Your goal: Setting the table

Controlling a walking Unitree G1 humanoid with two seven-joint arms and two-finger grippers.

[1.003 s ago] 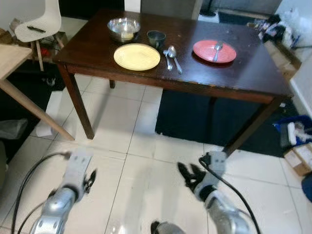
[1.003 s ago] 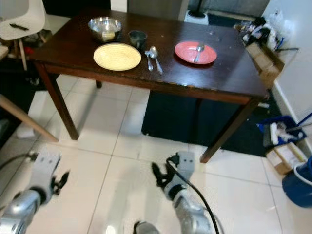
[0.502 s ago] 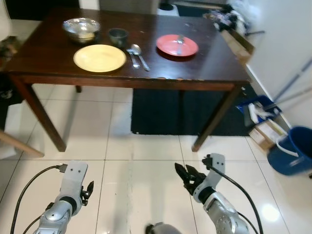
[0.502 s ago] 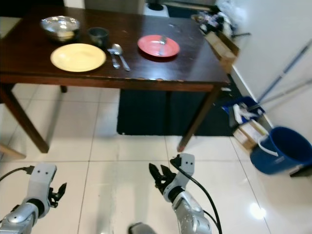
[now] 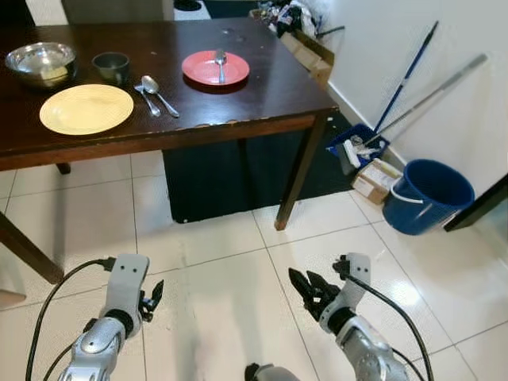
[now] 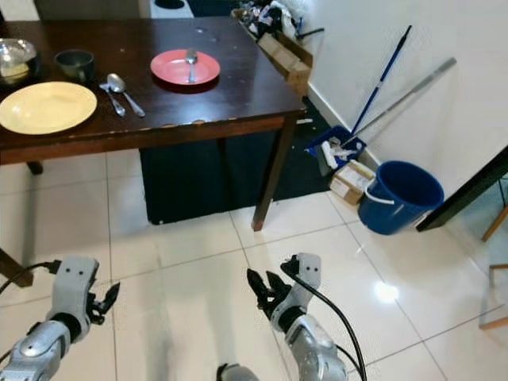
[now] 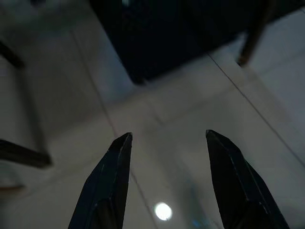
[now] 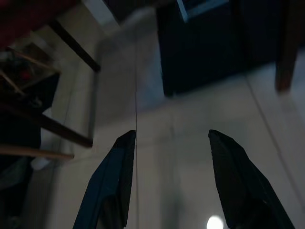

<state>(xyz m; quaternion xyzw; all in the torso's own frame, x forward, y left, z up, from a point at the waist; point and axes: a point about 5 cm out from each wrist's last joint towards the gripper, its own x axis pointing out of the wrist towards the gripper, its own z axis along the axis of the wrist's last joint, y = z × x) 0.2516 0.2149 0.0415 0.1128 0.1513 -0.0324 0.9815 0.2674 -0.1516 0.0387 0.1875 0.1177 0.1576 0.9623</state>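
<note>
Left eye view. A dark wooden desk (image 5: 262, 87) is seen at 11 o'clock, well apart from both pincers. On it are laid a yellow plate (image 5: 86, 109), two spoons (image 5: 155, 94) just to its right, a dark cup (image 5: 110, 65), a steel bowl (image 5: 40, 62) with pale contents at the far left, and a red plate (image 5: 215, 68) bearing a small spoon (image 5: 220, 60). The left pincer (image 5: 151, 297) is held low at 7 o'clock over the white tiled floor (image 5: 222, 262), nothing gripped; the right pincer (image 5: 308, 289) is held low at 5 o'clock, its fingers spread and empty. Both silver arms are bent, with black cables trailing.

Right eye view. A blue bucket (image 6: 399, 196) stands at 3 o'clock beside a white wall, with mop handles (image 6: 381, 79) leaning against it and a small cardboard box (image 6: 348, 182) close by. A dark rug (image 6: 190, 182) lies beneath the desk.

Left wrist view. The two black fingers (image 7: 107, 186) are seen spread apart over dim tiles, nothing between them.

Right wrist view. The fingers (image 8: 114, 181) are likewise parted over dim tiles, with desk legs and the rug beyond.
</note>
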